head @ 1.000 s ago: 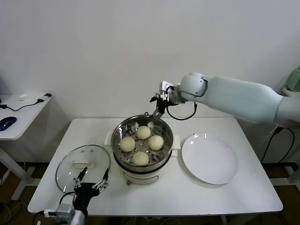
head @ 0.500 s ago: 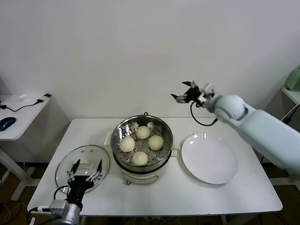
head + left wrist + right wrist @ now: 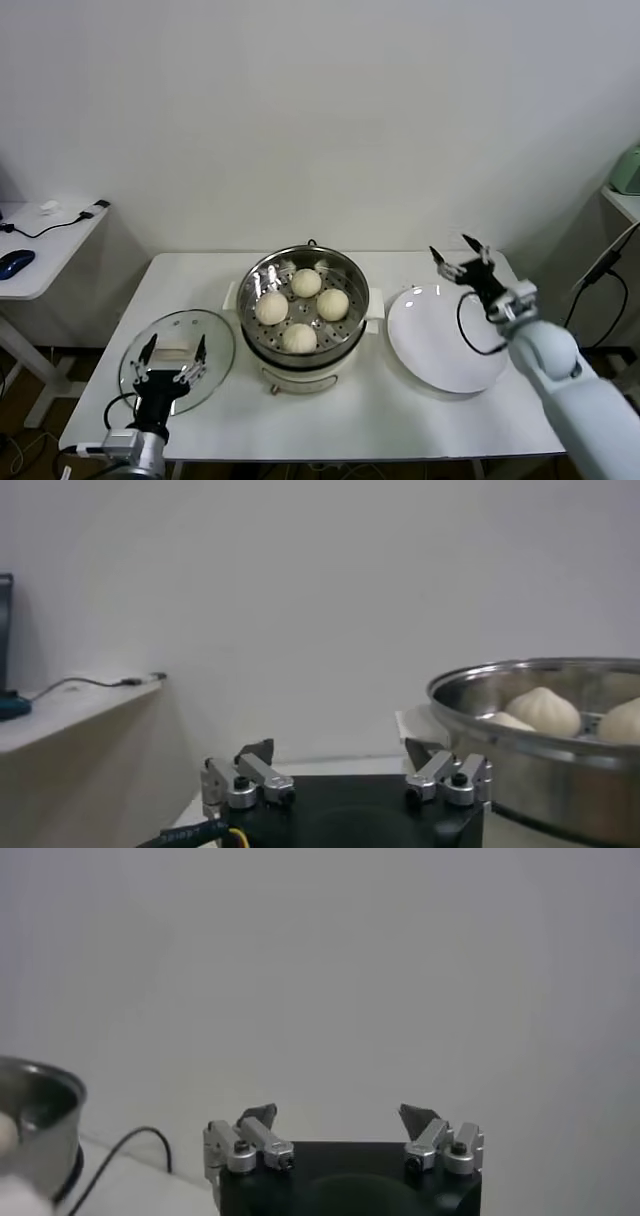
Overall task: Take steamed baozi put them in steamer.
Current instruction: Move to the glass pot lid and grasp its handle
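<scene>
Four steamed baozi [image 3: 302,307] sit inside the steamer [image 3: 304,347], which stands near the middle of the white table [image 3: 400,410]. They rest on its perforated tray in a loose diamond: one toward the wall, one on the robot's left side, one on its right, and one nearest the robot. The buns lie close together, and none is outside the pot. From the left wrist view, three of them show over the steel rim.

One glass lid [image 3: 215,342] with a white handle lies flat on the table to the left of the steamer, just beside it. One white plate [image 3: 440,355] lies to the right of the steamer, with nothing on it.

Two grippers are in view. The left gripper [image 3: 171,352] is raised at the near table edge, over the near part of the lid, its fingers spread apart and holding nothing. The right gripper [image 3: 461,258] is raised above the far rim of the plate, fingers likewise spread wide and empty.

One side desk [image 3: 40,255] stands at far left, carrying a blue mouse [image 3: 15,262] and a cable.
</scene>
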